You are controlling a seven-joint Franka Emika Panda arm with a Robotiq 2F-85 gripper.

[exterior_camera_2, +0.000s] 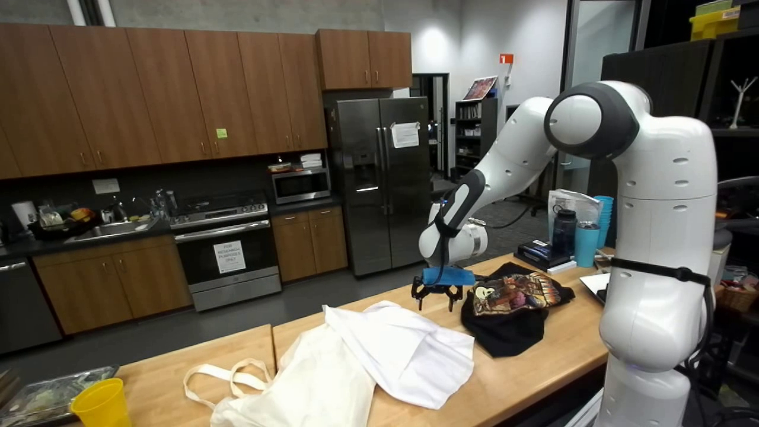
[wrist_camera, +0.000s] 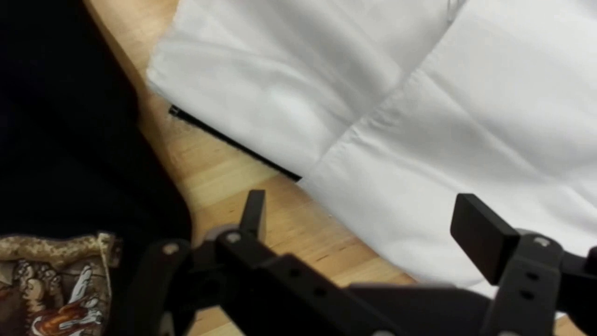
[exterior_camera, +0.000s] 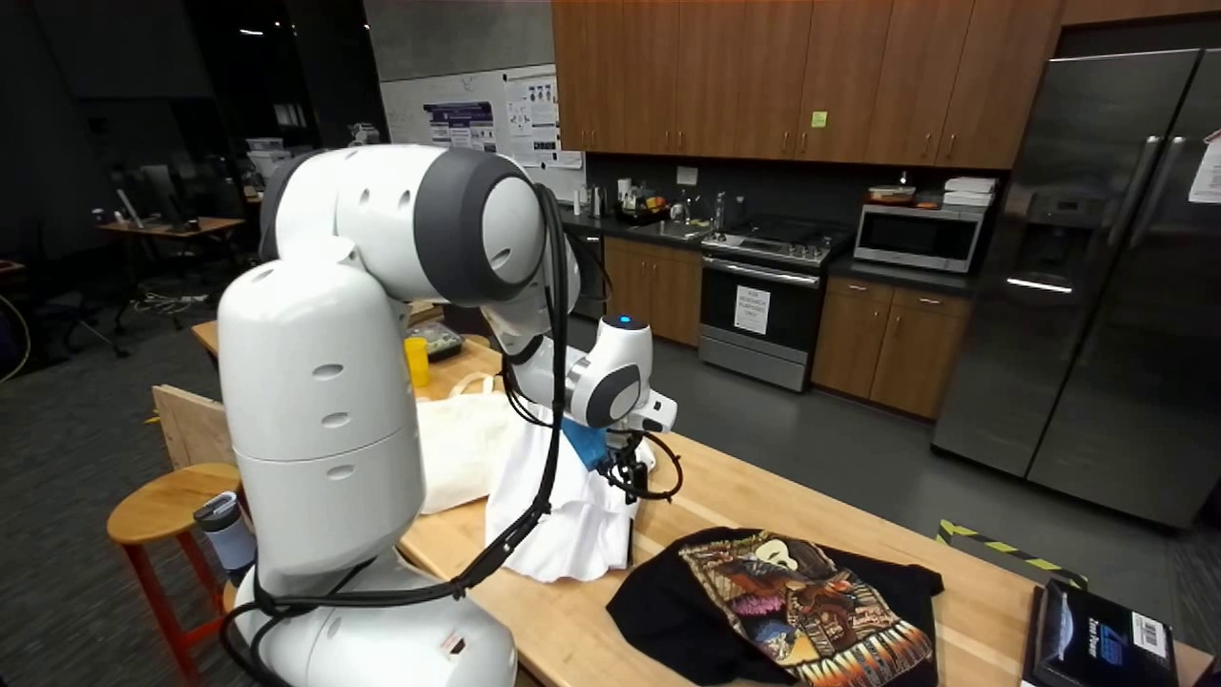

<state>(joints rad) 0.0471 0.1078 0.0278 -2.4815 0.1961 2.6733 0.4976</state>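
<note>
While the gripper (exterior_camera_2: 436,307) has its fingers wide apart, it holds nothing

Left to right in the wrist view, the black cloth (wrist_camera: 70,140) comes first, then the white cloth (wrist_camera: 419,140), filling the top right. It looks light, soft and floppy, and hard to break; its loose edge (wrist_camera: 371,227), near the middle, seems good to pinch. Near the gripper in an exterior view I count one cream bag (exterior_camera_2: 317,379) low in the middle, one white cloth touching it, and one black cloth to the right.
</note>
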